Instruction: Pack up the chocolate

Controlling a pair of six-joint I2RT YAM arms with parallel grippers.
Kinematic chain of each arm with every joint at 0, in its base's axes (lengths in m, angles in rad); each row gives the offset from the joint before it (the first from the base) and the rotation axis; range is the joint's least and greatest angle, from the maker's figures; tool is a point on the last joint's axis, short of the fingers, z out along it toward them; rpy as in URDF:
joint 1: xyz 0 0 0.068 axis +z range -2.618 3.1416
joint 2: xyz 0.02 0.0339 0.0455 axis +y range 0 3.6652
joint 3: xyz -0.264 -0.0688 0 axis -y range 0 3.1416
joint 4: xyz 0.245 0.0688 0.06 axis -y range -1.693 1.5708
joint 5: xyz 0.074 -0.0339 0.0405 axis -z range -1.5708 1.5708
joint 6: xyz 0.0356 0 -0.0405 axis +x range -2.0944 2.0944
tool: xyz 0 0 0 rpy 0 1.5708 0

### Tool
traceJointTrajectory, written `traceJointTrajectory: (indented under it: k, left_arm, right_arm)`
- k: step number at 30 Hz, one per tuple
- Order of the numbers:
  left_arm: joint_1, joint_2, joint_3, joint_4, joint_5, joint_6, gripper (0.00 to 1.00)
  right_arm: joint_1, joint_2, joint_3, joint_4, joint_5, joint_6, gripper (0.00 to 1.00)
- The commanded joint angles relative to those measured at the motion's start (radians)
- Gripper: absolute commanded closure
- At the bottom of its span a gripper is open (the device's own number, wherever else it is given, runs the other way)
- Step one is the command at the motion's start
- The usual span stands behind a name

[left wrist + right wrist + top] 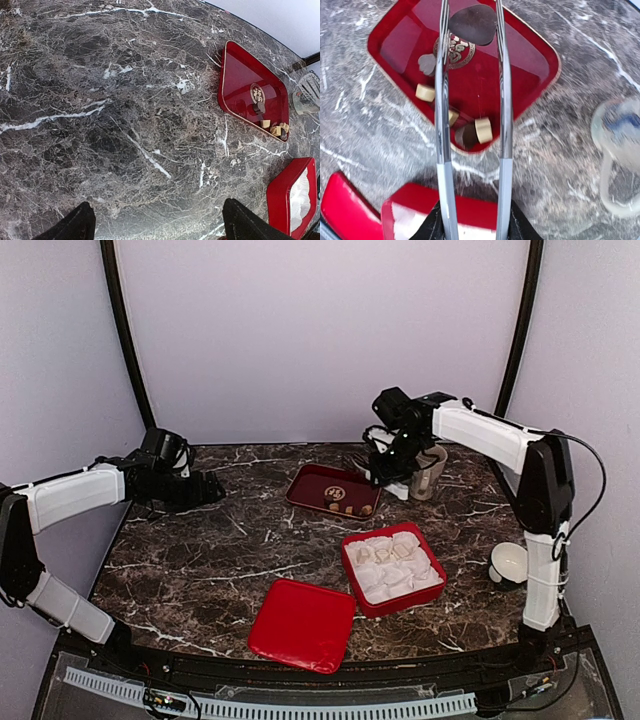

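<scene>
On the table (200,560), a tray (312,483) sits at the back centre with the chocolates (346,507) along its near right edge, and a mug (430,475) stands just to its right. In front of the tray, right of centre, is a box (352,570) filled with paper cups (395,562); its lid (302,624) lies just beside it to the near left, and a bowl (508,562) sits to the box's right. The right gripper (383,468) holds tongs (502,100) over the tray, and the left gripper (205,488) hangs at the far left.
</scene>
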Motion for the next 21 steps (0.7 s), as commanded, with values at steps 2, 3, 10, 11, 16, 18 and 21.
traceJointTrajectory:
  k: [2,3,10,11,16,18,21]
  left_arm:
    - [0.007,-0.004,0.038,-0.019,0.028,0.023,0.09]
    - [0.007,-0.001,0.038,-0.019,0.034,0.023,0.09]
    - [0.005,0.008,0.031,-0.019,0.101,0.025,0.09]
    - [0.004,0.006,0.022,-0.014,0.108,0.027,0.09]
    - [0.003,0.01,0.007,-0.005,0.146,0.038,0.09]
    - [0.004,0.01,0.003,-0.002,0.151,0.039,0.1]
    - [0.003,0.006,-0.002,0.004,0.151,0.036,0.1]
  right_arm:
    - [-0.009,-0.188,-0.137,-0.012,-0.01,0.025,0.74]
    - [-0.01,-0.222,-0.173,-0.015,-0.011,0.032,0.74]
    - [-0.006,-0.517,-0.429,-0.046,-0.018,0.107,0.74]
    - [-0.005,-0.555,-0.459,-0.053,-0.021,0.12,0.74]
    - [0.003,-0.71,-0.588,-0.123,-0.044,0.161,0.74]
    - [0.01,-0.752,-0.626,-0.157,-0.057,0.174,0.74]
    - [0.025,-0.796,-0.664,-0.196,-0.074,0.194,0.74]
